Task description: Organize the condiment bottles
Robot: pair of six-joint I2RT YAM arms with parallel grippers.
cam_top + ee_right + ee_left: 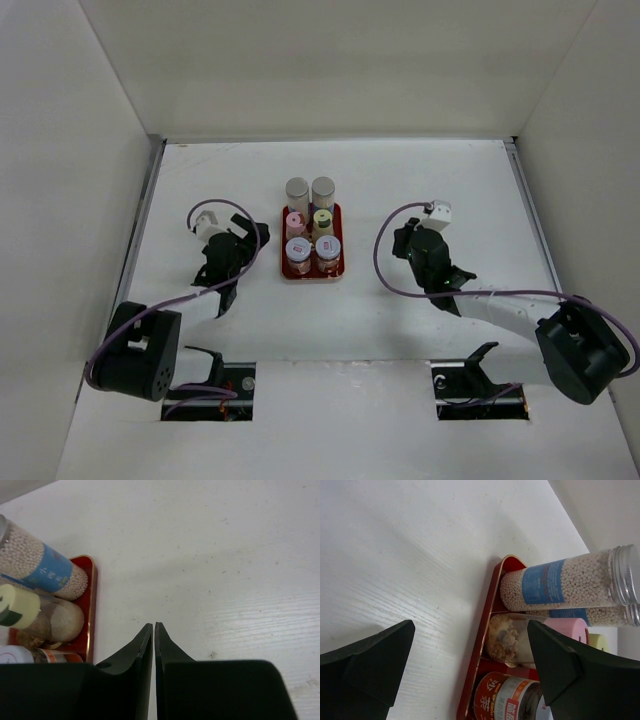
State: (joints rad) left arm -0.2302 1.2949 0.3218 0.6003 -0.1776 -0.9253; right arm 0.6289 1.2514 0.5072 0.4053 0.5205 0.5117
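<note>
Six bottles (298, 249) upright on tray (312, 275), two by three, middle of table (420, 170); looks sorted already. grey-lidded pair (323, 187) at far end. Risk: tall pair packed tight, so sideways nudge to tray could tip one into neighbours. Likeliest cause is left gripper (470, 630): fingers wide apart, empty, just beside tray's left edge, pink-capped bottle (507, 640) ahead. Careless inward swing would shove tray. Over on other side, right gripper (153, 626) pinched together on nothing, above bare table, apart from tray; less threat.
</note>
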